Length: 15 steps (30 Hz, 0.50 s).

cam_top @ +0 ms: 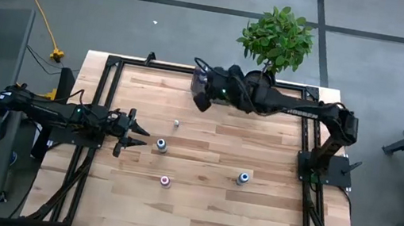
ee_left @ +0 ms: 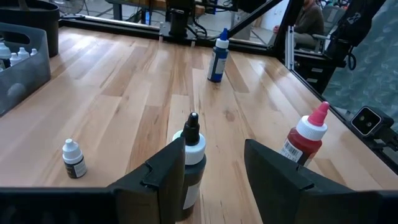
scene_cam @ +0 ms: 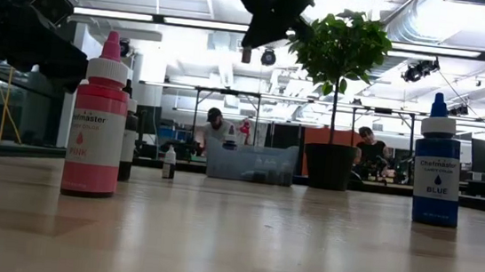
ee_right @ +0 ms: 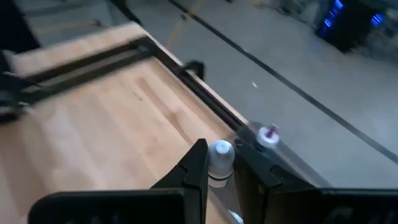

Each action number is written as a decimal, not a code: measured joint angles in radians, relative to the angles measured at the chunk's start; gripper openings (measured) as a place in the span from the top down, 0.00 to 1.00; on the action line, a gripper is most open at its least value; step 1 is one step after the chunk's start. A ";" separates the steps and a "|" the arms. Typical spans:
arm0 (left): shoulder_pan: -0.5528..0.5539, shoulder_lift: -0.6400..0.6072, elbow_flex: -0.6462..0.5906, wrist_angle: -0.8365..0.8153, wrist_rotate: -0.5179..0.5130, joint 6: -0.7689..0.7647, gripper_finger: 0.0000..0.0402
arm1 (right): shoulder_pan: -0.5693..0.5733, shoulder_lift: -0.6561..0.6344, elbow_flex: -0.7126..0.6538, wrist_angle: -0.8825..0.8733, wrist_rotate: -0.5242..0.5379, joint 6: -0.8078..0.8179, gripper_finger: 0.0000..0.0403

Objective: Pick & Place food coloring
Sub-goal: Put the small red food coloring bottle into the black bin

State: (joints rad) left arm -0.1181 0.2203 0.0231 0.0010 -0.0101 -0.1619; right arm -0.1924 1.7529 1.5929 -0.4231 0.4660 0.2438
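Right gripper (ee_right: 219, 171) clamped on a small white-capped bottle (ee_right: 219, 163), upper centre of the high view over the tray (cam_top: 200, 82); left gripper (cam_top: 134, 135) open at centre-left beside the black-tipped bottle (cam_top: 160, 145); red bottle (cam_top: 165, 180) and blue bottle (cam_top: 243, 178) lower centre.

Table (cam_top: 196, 208): pale wood planks, smooth, soft satin sheen, filling the frame's centre.
Frame (cam_top: 113, 64): black metal rails, matt, along the table's edges.
Bottles (scene_cam: 97, 122): glossy plastic, printed paper labels; pink at left, blue (scene_cam: 437, 164) at right.
Tray (ee_left: 18, 65): grey plastic, dull, upper centre.
Fingers (ee_left: 158, 180): dark matt plastic, lower centre.
Floor (cam_top: 159, 26): grey concrete, smooth.
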 joint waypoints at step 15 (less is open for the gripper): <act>0.000 0.000 0.000 0.000 0.000 0.000 0.59 | -0.109 0.281 0.217 -0.114 0.118 0.309 0.89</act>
State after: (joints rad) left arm -0.1184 0.2199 0.0231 0.0010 -0.0098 -0.1619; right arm -0.3013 2.0341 1.8097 -0.5366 0.5836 0.5525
